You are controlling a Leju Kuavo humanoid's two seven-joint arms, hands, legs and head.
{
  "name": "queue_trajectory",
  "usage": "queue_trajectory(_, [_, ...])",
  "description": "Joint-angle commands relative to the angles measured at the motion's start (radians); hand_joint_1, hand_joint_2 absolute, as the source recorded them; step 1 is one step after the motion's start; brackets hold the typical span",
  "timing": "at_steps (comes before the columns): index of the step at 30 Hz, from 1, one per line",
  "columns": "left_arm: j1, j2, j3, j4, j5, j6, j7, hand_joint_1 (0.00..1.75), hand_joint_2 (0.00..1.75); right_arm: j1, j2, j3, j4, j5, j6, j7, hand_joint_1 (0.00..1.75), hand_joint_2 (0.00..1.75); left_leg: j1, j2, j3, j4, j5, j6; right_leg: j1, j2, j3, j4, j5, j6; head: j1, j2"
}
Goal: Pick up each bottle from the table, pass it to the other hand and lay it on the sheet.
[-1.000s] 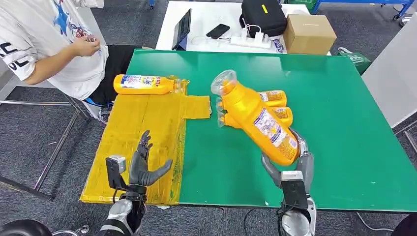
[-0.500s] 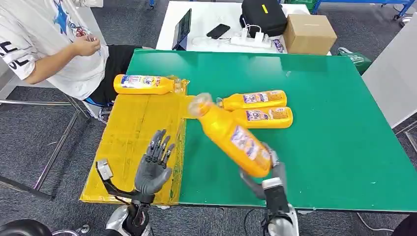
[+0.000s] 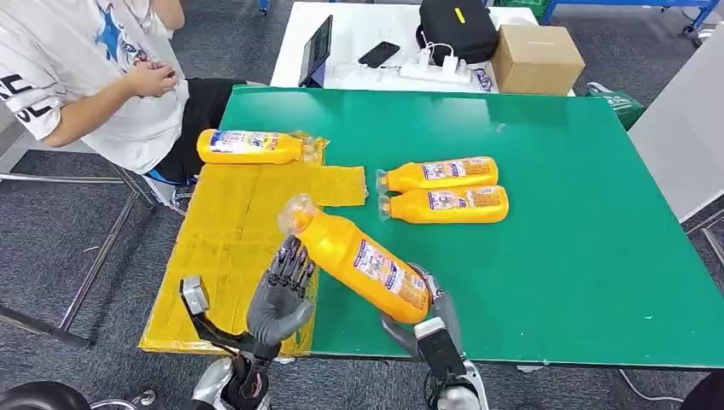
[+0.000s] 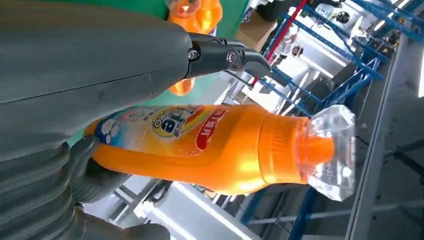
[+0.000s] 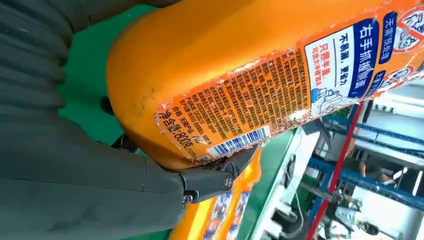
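The right robot hand [image 3: 424,312] grips the base of a glossy orange bottle [image 3: 359,256] (clear faceted cap), tilted above the green surface [image 3: 580,256] near the crinkled yellow sheet [image 3: 230,222]. The left robot hand [image 3: 280,295], fingers spread, is just beside its neck.

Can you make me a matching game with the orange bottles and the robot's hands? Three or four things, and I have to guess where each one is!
1. held bottle
2. lone bottle
3. two bottles
4. left hand

a. lying side by side on the green table
b. open, beside the lifted bottle
c. in the right hand
d. at the yellow sheet's far edge

Pairs: 1-c, 2-d, 3-a, 4-b
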Motion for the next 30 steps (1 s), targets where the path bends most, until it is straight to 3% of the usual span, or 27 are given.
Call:
queue_trajectory(1, [-0.051,0.036,-0.077,0.084,-0.054,0.037,-0.008,0.00,1.75,-0.107,0.029,0.191,0.210,-0.011,0.008,-0.005,1.75,1.75,0.001,0.004,0.005,-0.001,-0.001,-0.001,0.002,0.003,0.004,-0.001,0.000,-0.002,0.000,0.000])
queue_trajectory(8, [-0.069,0.037,-0.089,0.121,-0.086,0.062,-0.011,0.00,1.75,-0.158,0.054,0.294,0.343,-0.014,0.034,-0.005,1.75,1.75,0.002,0.002,0.004,-0.001,-0.001,-0.001,0.002,0.001,0.003,-0.002,0.000,-0.001,0.000,0.000])
queue_trajectory(25, [-0.070,0.023,-0.042,0.127,-0.016,0.032,-0.003,0.00,1.75,-0.199,0.064,0.397,0.509,0.008,0.060,0.009,1.75,1.75,0.002,0.000,0.004,0.000,-0.001,-0.001,0.002,-0.001,0.003,-0.001,-0.001,-0.002,0.000,0.000])
queue_trajectory(26, [-0.067,0.020,-0.037,0.121,-0.017,0.042,0.001,0.45,1.75,-0.199,0.063,0.395,0.509,0.005,0.059,0.010,1.75,1.75,0.002,0.000,0.003,-0.001,-0.001,-0.001,0.002,-0.001,0.002,-0.001,-0.001,-0.001,0.000,0.000])
queue_trajectory(27, [-0.065,0.018,-0.032,0.116,-0.017,0.046,-0.002,1.71,1.75,-0.199,0.063,0.395,0.507,0.005,0.058,0.013,1.75,1.75,0.003,0.001,0.007,0.000,-0.003,-0.001,0.003,-0.001,0.007,-0.002,-0.002,-0.003,0.000,0.000])
queue_trajectory(30, [-0.058,0.009,-0.019,0.098,0.010,0.024,0.000,1.75,1.75,-0.198,0.060,0.396,0.500,0.008,0.061,0.021,1.75,1.75,0.002,-0.001,0.003,0.000,-0.001,-0.001,0.002,-0.002,0.003,-0.001,-0.001,-0.002,-0.001,0.000])
